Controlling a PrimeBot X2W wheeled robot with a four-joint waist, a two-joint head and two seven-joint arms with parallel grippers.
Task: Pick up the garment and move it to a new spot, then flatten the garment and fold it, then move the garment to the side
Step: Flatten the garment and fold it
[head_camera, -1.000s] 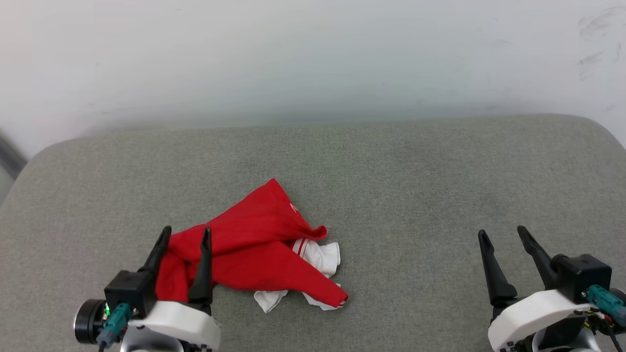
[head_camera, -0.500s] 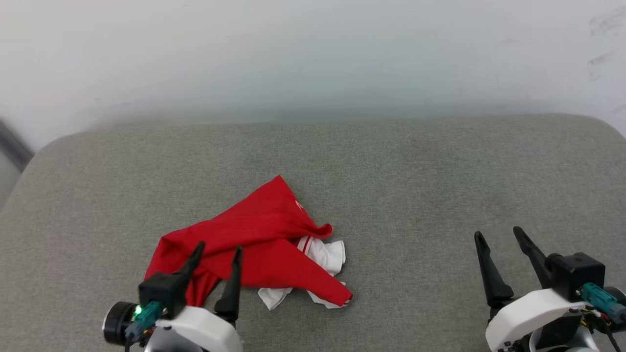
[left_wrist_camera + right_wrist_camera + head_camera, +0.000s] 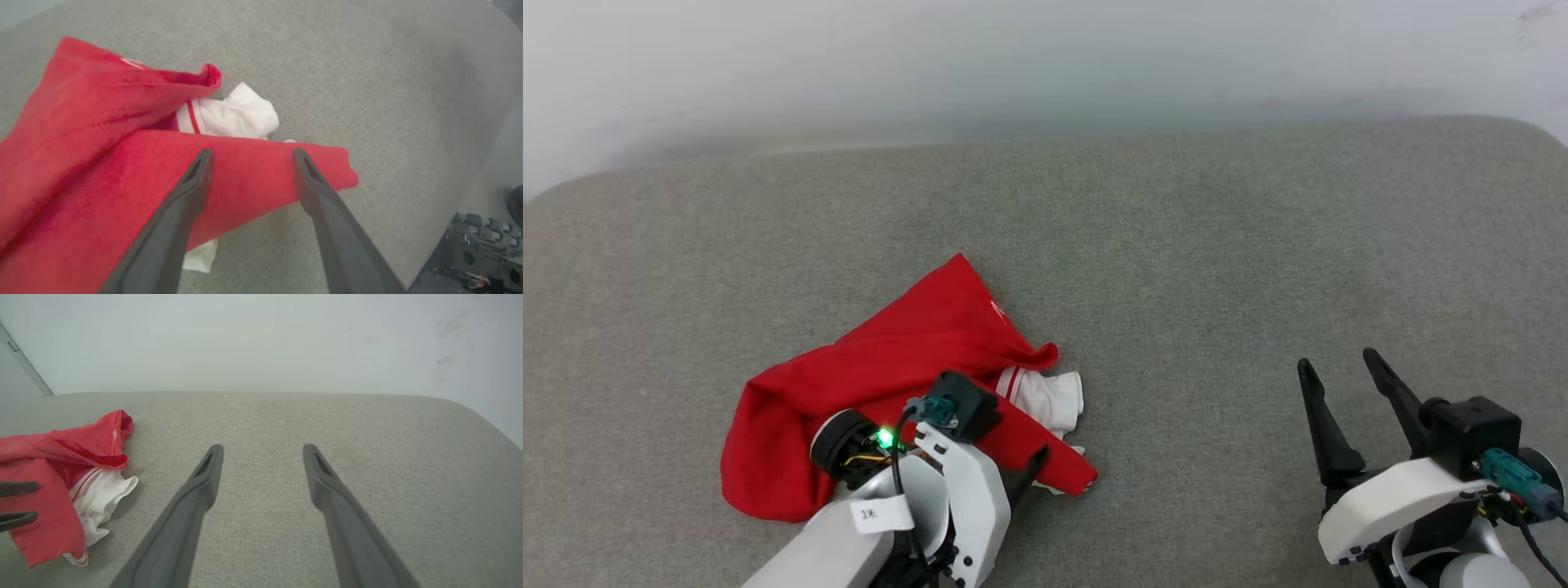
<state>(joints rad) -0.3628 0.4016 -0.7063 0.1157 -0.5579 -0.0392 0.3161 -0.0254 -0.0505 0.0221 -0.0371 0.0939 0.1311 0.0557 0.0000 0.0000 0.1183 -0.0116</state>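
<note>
Grey woven cushion [image 3: 1176, 245]; crumpled red-white garment [image 3: 890, 359]; left fingers [image 3: 175, 212] spread over it, right fingers [image 3: 184, 522] spread, empty

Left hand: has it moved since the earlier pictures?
Yes. Against the garment, the left hand went from its left end rightward; it hangs open over the flap near the white sleeve.

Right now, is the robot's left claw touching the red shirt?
No. In the left wrist view the open left gripper has its fingertips over the garment, but still clear above it.
</note>
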